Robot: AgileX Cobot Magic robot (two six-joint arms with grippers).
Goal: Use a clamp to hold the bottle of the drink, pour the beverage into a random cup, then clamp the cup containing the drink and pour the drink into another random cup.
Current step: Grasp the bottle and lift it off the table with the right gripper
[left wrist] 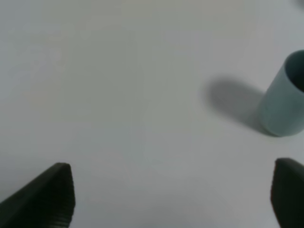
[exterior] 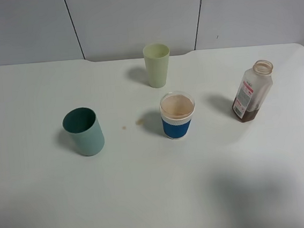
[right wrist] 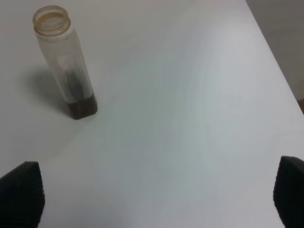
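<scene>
Overhead view, left to right on the white table (exterior: 160, 199). Left gripper (left wrist: 171, 202): not visible from above; its wrist view shows the jaws spread wide, holding nothing, above bare table with the teal-green plastic tumbler (exterior: 84, 132) near one finger but apart from it. The tumbler stands upright and looks empty, though the dark interior makes this uncertain. Two small brown drips (exterior: 139, 122) lie between it and the centre cups. Pale yellow-green plastic cup (exterior: 157, 66): upright at the back, contents not visible. Clear cup with a blue band (exterior: 178, 116): upright at centre, holding a light brown drink close to the rim. Uncapped clear plastic bottle with a red-and-white label (exterior: 252, 91): upright at right, well apart from the cups, only a dark brown residue at its base. Right gripper (right wrist: 154, 197): jaws also wide apart and empty, with the bottle standing off ahead of them. Judgement: the bottle pour looks done, and the step in hand is clamping the blue-banded cup. The next move calls for a level side approach and a gentle squeeze, since the cup is full and may be soft-walled, then a slow tilt over the tumbler or the pale cup.
</scene>
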